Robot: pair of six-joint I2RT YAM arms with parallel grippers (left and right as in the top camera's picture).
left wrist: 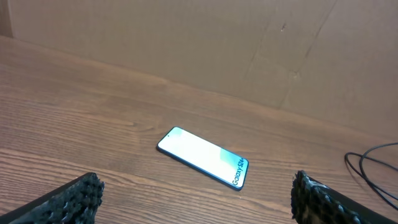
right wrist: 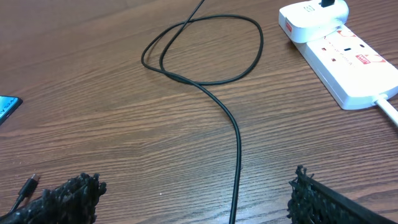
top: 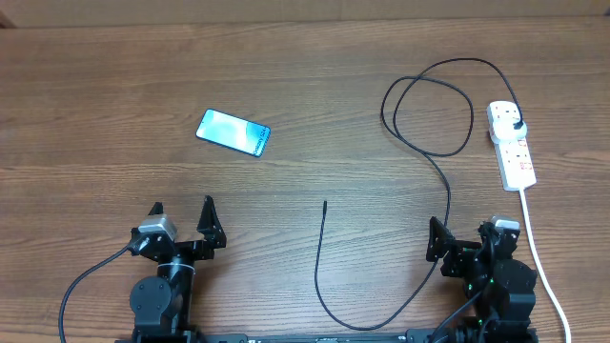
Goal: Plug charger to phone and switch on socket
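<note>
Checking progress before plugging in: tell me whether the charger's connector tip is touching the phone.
Apart. The overhead view shows a wide gap between the charger's connector tip and the phone.

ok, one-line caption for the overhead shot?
Phone left, charger plugged into the socket right, connector tip loose mid-table; both sets of jaws open, empty.

Right wrist view: phone (right wrist: 6,107) shows one corner only, rest cut by left edge. Plug (right wrist: 329,4) on power strip (right wrist: 348,68) cut by top edge. White cord (right wrist: 388,111) leaves right edge. Charger cable (right wrist: 236,143) runs off bottom edge. Connector tip (right wrist: 30,184) small, blurred, type unreadable. Right end effector (right wrist: 196,196): only fingertips above bottom edge.

Left wrist view: cable cut by right edge. Left end effector (left wrist: 196,199): fingertips only, rest below frame.

Overhead: switch marks (top: 519,157) too small to read. White cord exits bottom edge.
</note>
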